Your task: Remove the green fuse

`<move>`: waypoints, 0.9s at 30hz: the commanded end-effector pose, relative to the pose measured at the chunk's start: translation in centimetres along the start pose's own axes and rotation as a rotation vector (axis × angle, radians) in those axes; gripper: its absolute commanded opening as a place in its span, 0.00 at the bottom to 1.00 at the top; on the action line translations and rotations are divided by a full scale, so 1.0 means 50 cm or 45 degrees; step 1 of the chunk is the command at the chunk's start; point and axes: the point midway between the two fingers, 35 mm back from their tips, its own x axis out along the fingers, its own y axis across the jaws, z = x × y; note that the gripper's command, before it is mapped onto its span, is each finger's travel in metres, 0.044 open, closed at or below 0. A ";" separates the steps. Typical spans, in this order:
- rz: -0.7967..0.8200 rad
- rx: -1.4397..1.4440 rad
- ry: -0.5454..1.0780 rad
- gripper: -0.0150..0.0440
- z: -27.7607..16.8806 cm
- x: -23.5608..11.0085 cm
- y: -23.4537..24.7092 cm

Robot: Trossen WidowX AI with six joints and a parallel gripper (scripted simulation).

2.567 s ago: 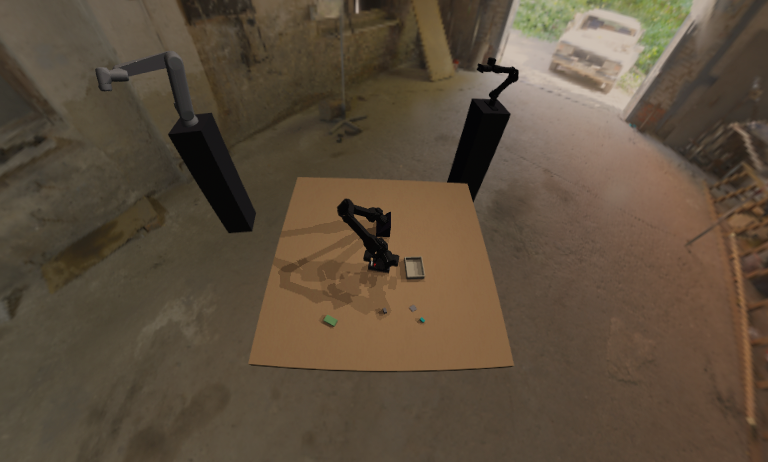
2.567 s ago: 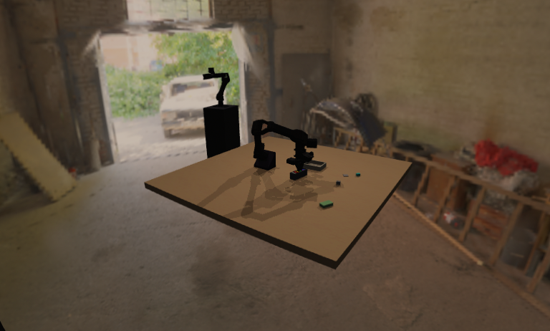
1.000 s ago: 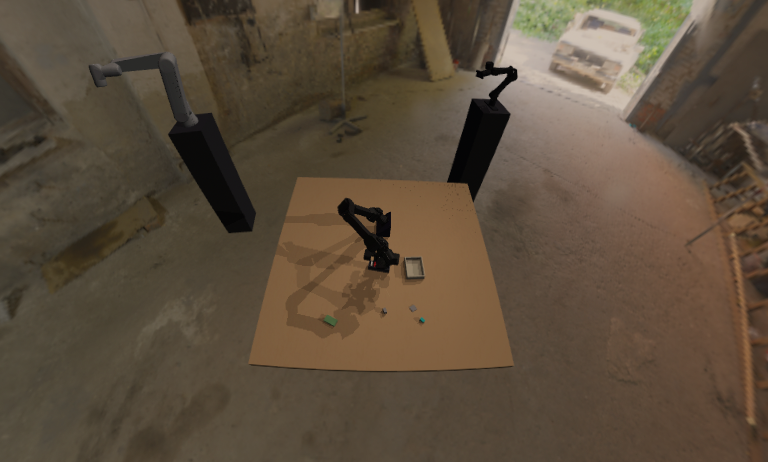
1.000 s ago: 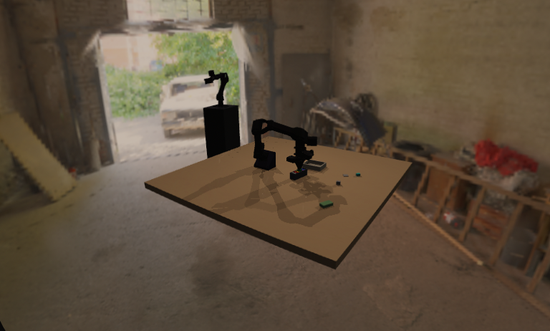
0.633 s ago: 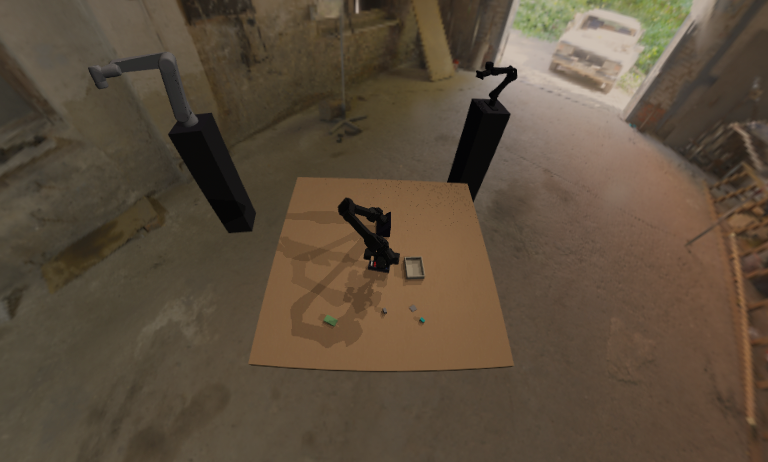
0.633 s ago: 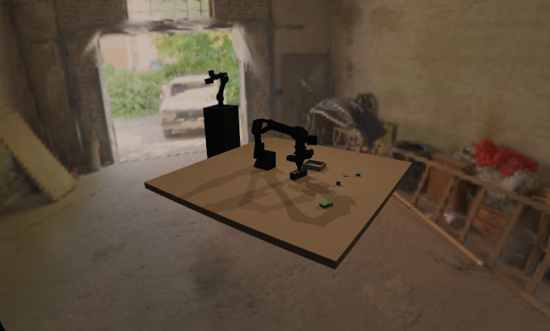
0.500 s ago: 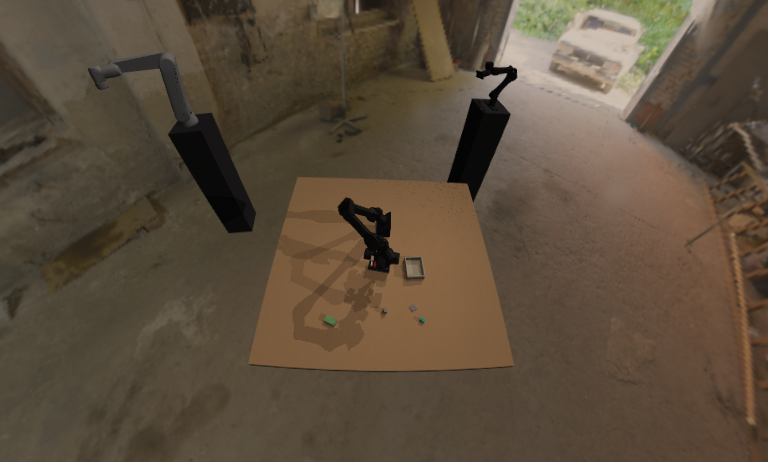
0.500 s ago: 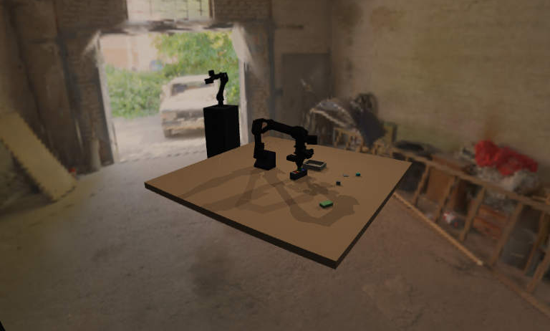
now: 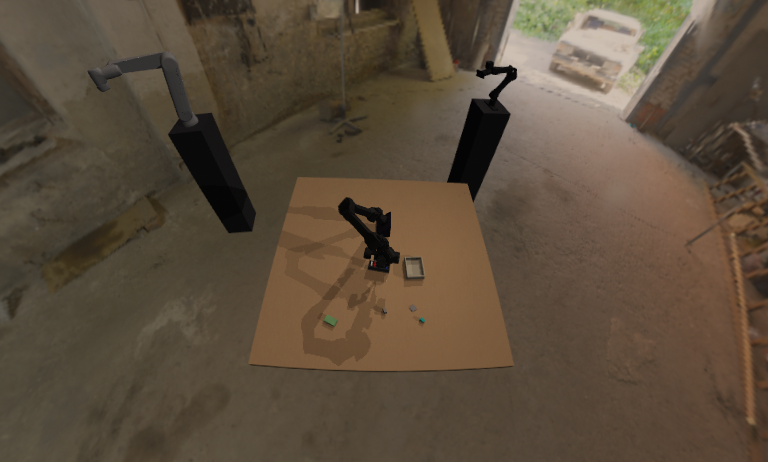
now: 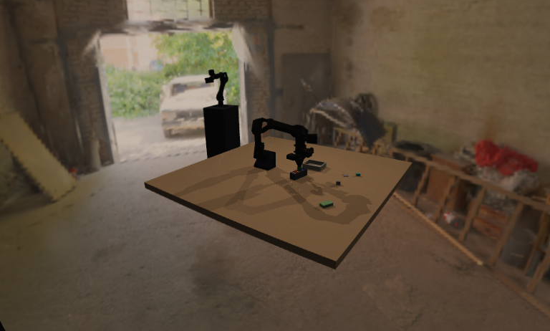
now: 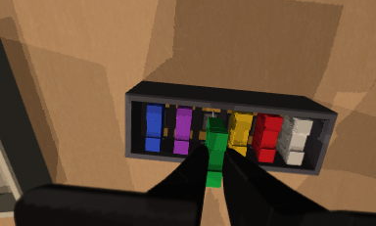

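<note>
In the wrist view my gripper (image 11: 213, 156) is shut on the green fuse (image 11: 215, 138), which stands lifted above its slot in the dark fuse block (image 11: 225, 96). Blue (image 11: 154, 127), purple (image 11: 182, 129), yellow (image 11: 240, 129), red (image 11: 267, 136) and white (image 11: 298, 139) fuses sit in the block. The top and exterior views show the gripper (image 9: 382, 259) (image 10: 298, 166) just over the block (image 9: 378, 269) (image 10: 298, 174). The grey tray (image 9: 414, 267) (image 10: 314, 164) stands right beside the block on the brown board (image 9: 453, 332) (image 10: 243, 198).
A green flat piece (image 9: 330, 320) (image 10: 326, 204) and three small bits (image 9: 384, 310) (image 9: 412, 308) (image 9: 421, 320) lie on the board nearer the front. Two black pillars (image 9: 212, 171) (image 9: 478, 146) with camera arms stand at the board's back corners.
</note>
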 end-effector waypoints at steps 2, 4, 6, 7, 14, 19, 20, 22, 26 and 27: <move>0.008 0.012 -0.004 0.25 0.003 -0.009 0.000; 0.008 0.012 -0.004 0.25 0.003 -0.011 0.000; 0.008 0.011 -0.004 0.25 0.003 -0.013 0.000; 0.008 0.011 -0.004 0.25 0.003 -0.014 0.000; 0.007 0.011 -0.004 0.25 0.002 -0.020 -0.001; 0.007 0.010 -0.004 0.25 0.002 -0.024 -0.001; 0.007 0.010 -0.004 0.25 0.002 -0.026 -0.001; 0.007 0.010 -0.003 0.25 0.002 -0.032 -0.001; 0.007 0.010 -0.003 0.25 0.002 -0.045 0.000; 0.008 0.010 -0.003 0.25 0.002 -0.049 0.000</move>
